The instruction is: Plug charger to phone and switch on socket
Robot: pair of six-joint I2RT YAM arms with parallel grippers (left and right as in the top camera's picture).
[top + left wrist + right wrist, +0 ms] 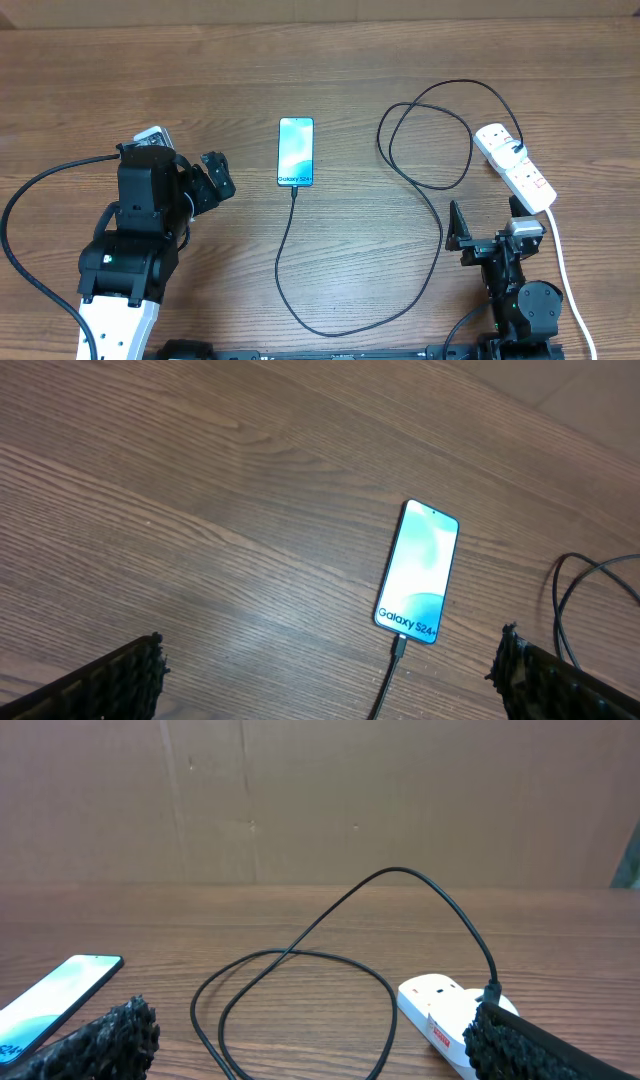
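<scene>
Wooden bench (330, 60) carries everything. Left jaws stand wide open, empty; the phone (418, 572) lies ahead between them, the charger (399, 648) plugged into its near end. Right jaws gape empty, the socket (440, 1008) just ahead.

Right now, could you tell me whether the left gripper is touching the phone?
Apart. The overhead view shows bare table between the left gripper and the phone.

Overhead top-down, wrists held high, sharing phone (296, 152)
</scene>
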